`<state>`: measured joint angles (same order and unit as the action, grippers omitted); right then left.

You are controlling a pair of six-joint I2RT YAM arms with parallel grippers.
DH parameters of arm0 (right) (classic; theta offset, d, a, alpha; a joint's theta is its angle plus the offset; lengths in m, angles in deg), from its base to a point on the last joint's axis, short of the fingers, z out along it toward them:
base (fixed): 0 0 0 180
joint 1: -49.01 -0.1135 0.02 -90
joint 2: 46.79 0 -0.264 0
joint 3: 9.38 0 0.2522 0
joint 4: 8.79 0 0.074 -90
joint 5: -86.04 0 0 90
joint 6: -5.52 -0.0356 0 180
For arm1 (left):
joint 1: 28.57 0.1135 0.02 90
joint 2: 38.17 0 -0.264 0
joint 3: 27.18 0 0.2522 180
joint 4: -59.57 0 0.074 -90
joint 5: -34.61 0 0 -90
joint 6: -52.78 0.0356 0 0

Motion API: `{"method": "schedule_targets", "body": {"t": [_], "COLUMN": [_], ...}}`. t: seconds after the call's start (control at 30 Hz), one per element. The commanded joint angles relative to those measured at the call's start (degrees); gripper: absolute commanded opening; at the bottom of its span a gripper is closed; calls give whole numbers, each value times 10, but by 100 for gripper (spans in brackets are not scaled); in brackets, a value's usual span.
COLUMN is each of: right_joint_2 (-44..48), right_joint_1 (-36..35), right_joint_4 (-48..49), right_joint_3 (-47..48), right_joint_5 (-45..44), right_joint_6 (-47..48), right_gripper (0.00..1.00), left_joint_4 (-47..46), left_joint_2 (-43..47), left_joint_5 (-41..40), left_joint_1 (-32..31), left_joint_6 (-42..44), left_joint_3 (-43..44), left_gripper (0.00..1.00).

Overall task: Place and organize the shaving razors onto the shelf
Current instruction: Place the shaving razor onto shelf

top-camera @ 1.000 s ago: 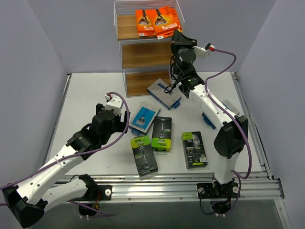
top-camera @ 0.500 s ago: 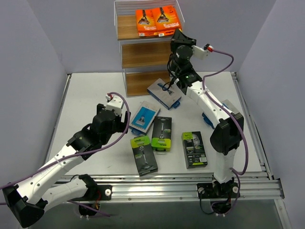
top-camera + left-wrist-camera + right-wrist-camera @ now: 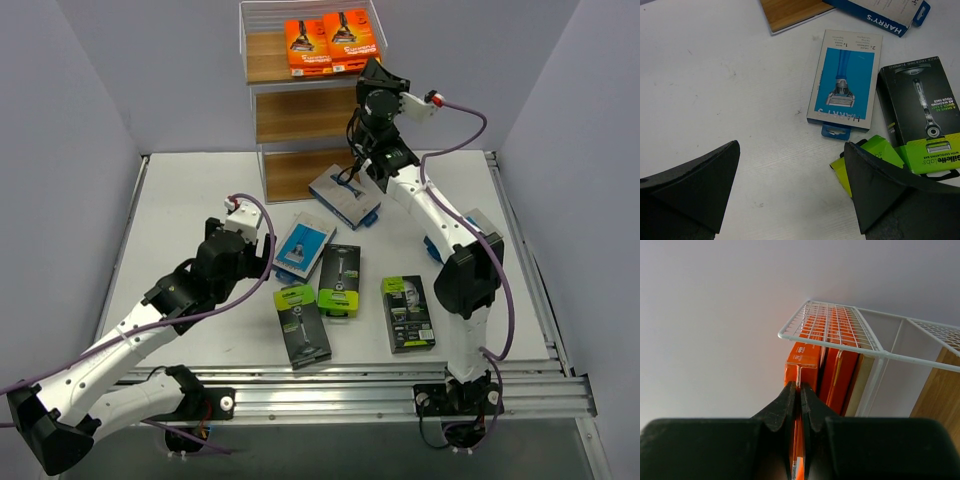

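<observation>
The top tier of the white-wire, wooden-board shelf holds orange flat razor packs, the right pincer pinching one's edge. On the white table, blue-and-white packs and black-and-green packs remain unshelved beneath the spread left pincer.

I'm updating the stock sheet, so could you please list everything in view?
shelf: one, white wire and wood, far side of table
orange razor packs: at least two, orange, top tier
blue-and-white razor packs: three; one mid-table, one at the shelf's foot, one part-hidden at right
black-and-green razor packs: three, near side of table
table: one, white
left gripper: open, over the mid-table packs
right gripper: shut, at the orange packs' edge
</observation>
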<state>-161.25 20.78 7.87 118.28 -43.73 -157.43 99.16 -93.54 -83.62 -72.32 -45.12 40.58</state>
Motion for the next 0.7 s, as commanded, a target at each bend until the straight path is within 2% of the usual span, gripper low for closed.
{"method": "schedule_targets", "body": {"t": [0.0, 0.67], "right_joint_2": [-2, -38], "right_joint_1": [-1, 9], "right_joint_4": [19, 19], "right_joint_3": [30, 65], "right_joint_5": [-33, -51], "right_joint_6": [-1, -18], "right_gripper": [0, 0], "left_joint_4": [-20, -21], "left_joint_2": [1, -5], "left_joint_5": [5, 10], "left_joint_1": [-4, -8], "left_joint_6": [-3, -4], "left_joint_3": [3, 3], "left_gripper": [94, 94]}}
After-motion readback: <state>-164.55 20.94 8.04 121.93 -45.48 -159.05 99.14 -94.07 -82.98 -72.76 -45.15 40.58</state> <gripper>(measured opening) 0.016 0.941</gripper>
